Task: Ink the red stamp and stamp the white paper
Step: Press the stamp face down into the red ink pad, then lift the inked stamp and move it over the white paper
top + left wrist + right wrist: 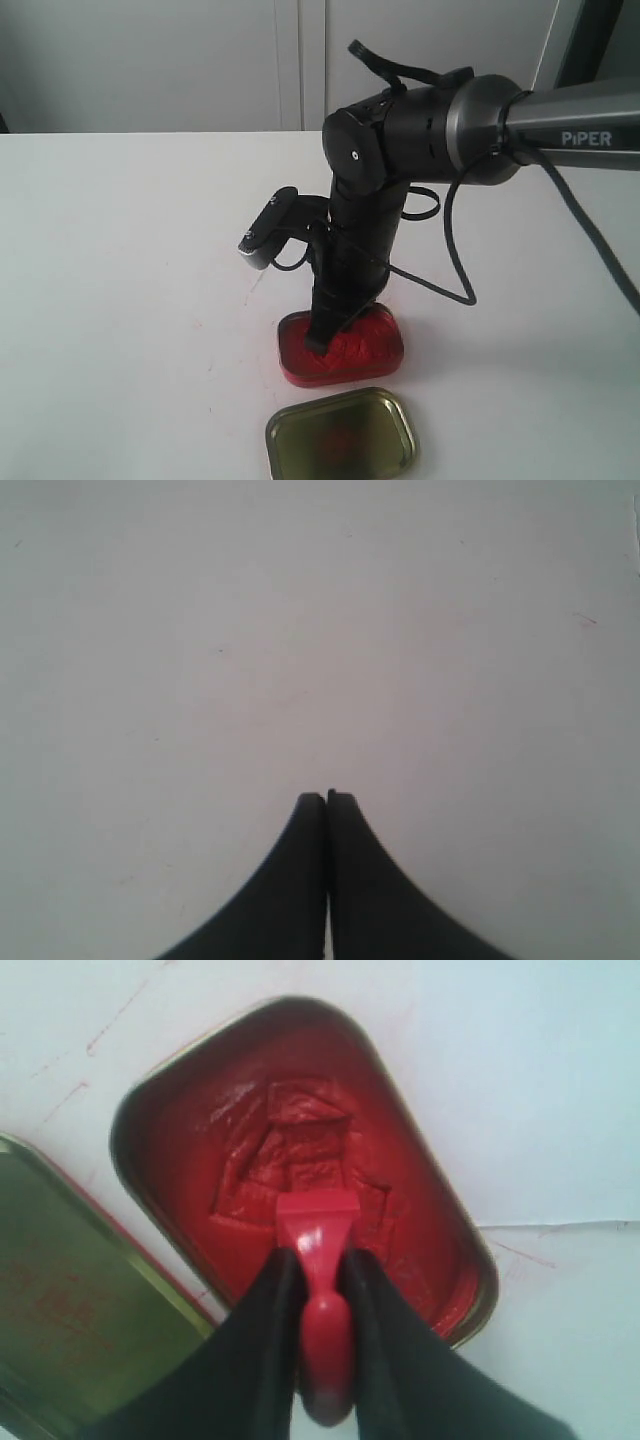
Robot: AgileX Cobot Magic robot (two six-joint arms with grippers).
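Bears "PiPER" on arm (pixel 585 125) — clamps red stamp (pixel 318 1222) in right gripper (pixel 322 1262), base on paste in ink tin (pixel 135 1150); shows left gripper (pixel 327 802) closed, empty.

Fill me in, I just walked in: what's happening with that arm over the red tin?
The right gripper holds the red stamp between its fingers, with the stamp's base pressed into the red ink paste in the open tin. The gold lid lies beside the tin. The left gripper is shut over the table, holding nothing.
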